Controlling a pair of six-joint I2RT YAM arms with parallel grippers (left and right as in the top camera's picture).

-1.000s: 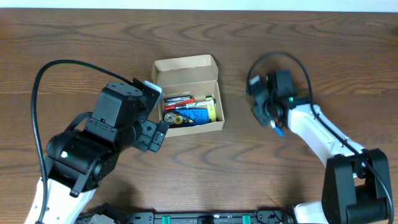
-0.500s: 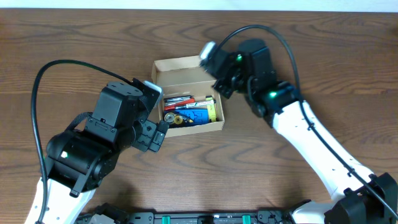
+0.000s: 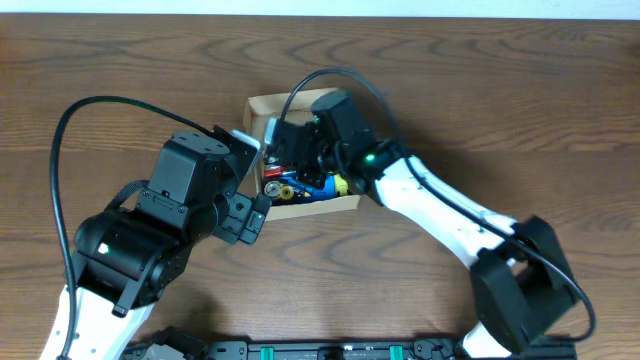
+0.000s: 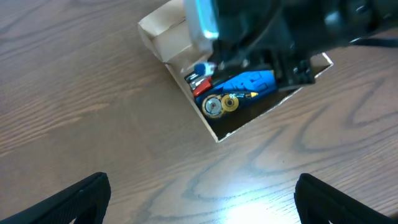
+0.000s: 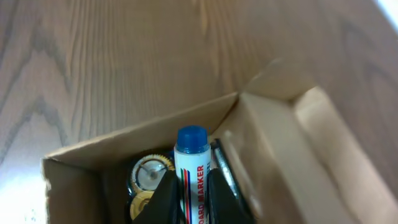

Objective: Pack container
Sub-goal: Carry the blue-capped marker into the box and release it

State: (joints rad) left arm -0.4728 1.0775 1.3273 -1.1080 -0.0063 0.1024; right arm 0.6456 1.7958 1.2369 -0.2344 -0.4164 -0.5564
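The right gripper [image 5: 189, 190] is clamped on a blue-capped board marker [image 5: 191, 163], its cap leading ahead of the jaws into the cardboard box [image 5: 134, 140]. The best move looks to be lowering it along the box's length, clear of the walls, before letting go. The box sits just under these jaws, mouth upward. It lies ahead of the empty, spread-open left gripper [image 4: 202, 199], its long axis slanting across them.

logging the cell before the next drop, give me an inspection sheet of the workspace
surface: brown wood-grain table
job's things: open cardboard box holding a blue item, two gold discs, a red pen
clutter: nothing seen
grippers: right gripper shut on a blue-capped board marker over the box; left gripper open, empty, beside it
cables: left arm cable and right arm cable, both black loops
surroundings: black rail at the near table edge
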